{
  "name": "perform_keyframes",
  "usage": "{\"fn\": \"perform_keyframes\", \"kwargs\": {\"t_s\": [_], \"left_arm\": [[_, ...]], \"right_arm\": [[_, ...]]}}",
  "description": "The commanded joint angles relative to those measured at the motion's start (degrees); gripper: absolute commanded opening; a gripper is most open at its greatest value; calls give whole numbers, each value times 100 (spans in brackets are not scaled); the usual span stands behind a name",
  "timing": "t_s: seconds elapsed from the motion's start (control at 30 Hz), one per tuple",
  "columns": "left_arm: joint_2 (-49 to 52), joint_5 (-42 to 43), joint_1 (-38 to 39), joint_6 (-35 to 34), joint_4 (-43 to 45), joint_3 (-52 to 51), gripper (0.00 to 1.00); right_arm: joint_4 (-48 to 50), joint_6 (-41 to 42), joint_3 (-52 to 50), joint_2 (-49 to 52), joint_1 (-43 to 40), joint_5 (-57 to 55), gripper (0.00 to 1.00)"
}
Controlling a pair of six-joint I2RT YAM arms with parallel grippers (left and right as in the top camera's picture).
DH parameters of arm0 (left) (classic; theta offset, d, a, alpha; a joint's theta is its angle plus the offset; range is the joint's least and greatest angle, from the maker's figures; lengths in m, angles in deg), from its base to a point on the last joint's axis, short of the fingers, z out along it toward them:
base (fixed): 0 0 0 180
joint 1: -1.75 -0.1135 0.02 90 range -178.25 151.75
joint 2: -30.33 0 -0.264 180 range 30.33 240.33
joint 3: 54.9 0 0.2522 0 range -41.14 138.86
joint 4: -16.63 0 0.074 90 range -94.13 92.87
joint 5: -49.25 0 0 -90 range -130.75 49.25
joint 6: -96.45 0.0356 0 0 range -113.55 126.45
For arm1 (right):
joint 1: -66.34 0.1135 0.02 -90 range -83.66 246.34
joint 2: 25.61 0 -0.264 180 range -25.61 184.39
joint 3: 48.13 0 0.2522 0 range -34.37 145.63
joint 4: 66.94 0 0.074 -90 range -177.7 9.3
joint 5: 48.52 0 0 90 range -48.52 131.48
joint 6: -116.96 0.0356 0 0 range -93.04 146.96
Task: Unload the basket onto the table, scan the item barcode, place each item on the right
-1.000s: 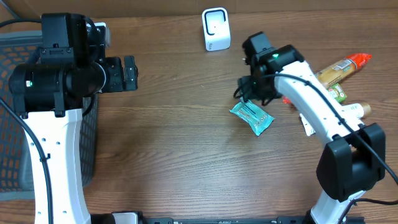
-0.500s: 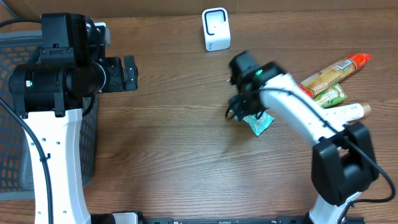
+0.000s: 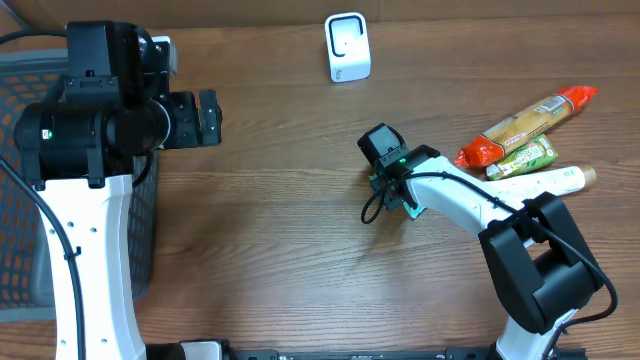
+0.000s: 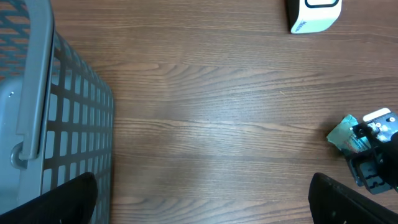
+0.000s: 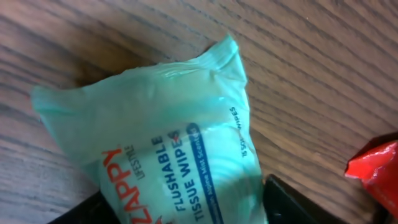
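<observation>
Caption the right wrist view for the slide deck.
Right gripper straddling a teal flushable-wipes pack on the wooden table, red packet corner at right.

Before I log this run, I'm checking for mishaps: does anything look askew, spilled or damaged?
Nothing stands out. The wipes pack looks sealed, the scanner stands upright, and the other packets lie together, nothing spilled.

A wood-grain table (image 3: pixel 270 250) fills the view under even light. A grey mesh basket (image 3: pixel 22 85) stands at its left edge.

Wooden table (image 3: pixel 280 250): flushable wipes pack (image 5: pixel 168 137) lying flat between right fingers (image 5: pixel 298 202), red packet (image 5: pixel 373 174) near beside them, white scanner (image 3: pixel 347 46) well apart.
</observation>
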Motion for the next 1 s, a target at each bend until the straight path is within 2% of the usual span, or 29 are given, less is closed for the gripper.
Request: {"fn": "perform_keyframes", "kwargs": {"t_s": [0.0, 0.2, 0.4, 0.43, 0.47, 0.5, 0.53, 0.8, 0.97], "left_arm": [[24, -35, 26, 87, 24, -20, 99], [24, -37, 26, 87, 24, -20, 99], [24, -37, 26, 87, 24, -20, 100], [24, -37, 26, 90, 24, -20, 100], [24, -37, 26, 87, 24, -20, 100], [24, -37, 26, 87, 24, -20, 100], [24, -37, 26, 87, 24, -20, 100], [24, -37, 26, 87, 24, -20, 99], [24, -37, 26, 87, 24, -20, 100]], "right_arm": [[184, -94, -184, -26, -22, 120, 63], [297, -85, -304, 192, -22, 236, 62], [295, -46, -212, 190, -22, 675, 55], [280, 0, -173, 190, -28, 793, 49], [247, 192, -92, 190, -57, 925, 21], [177, 284, 2, 188, -83, 1043, 6], [79, 356, 101, 188, -101, 1163, 4], [-1355, 754, 1928, -74, -284, 2135, 4], [-1897, 992, 3239, -197, -592, 3670, 4]]}}
